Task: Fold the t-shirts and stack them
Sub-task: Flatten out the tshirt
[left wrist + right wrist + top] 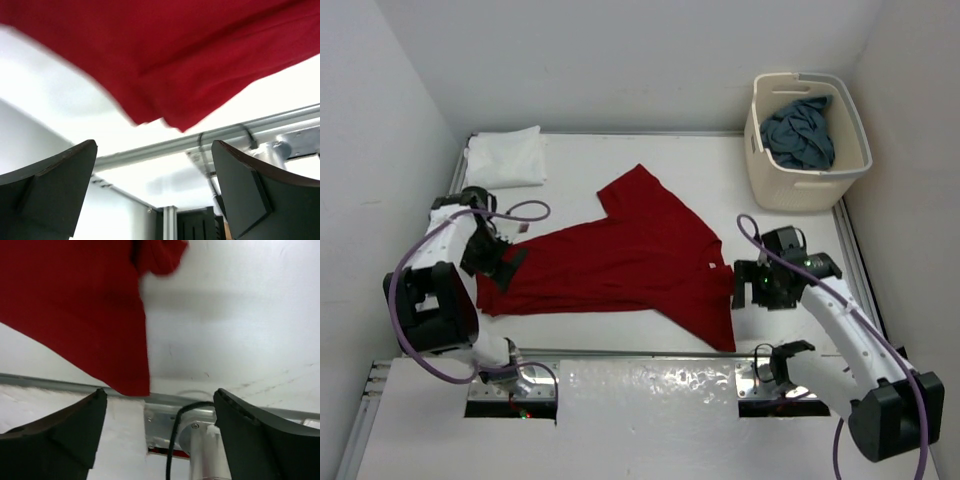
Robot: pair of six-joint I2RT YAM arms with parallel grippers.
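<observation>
At the far left corner of the white tabletop (620, 160) lies the white t-shirt (505, 158), folded into a soft, flat rectangle. It is well apart from the right arm.

Nearer the front, the left arm (440, 290) holds its left jaws at the left end of the red t-shirt (630, 255). In the left wrist view the jaws stand wide apart with nothing between them. Their dark, matte, curved fingers (55, 185) frame bare tabletop and a metal rail. The red t-shirt (175, 55), blurred here, lies just beyond the tips; whether it touches them I cannot tell.

The red t-shirt is a bright, finely knit cloth. It is spread mostly flat across the middle of the tabletop, lightly creased, with one short sleeve pointing to the far side.

The right arm (850, 335) holds its right jaws just beside the shirt's right edge. In the right wrist view they too are wide open and empty, and their fingers (60, 435) are the same dark wedges. A corner of the red t-shirt (70, 305) hangs into view beyond the left finger, apart from it.

At the far right stands a cream plastic basket (807, 185) with textured walls and rounded corners. The blue-grey t-shirt (800, 132) lies crumpled inside it.
</observation>
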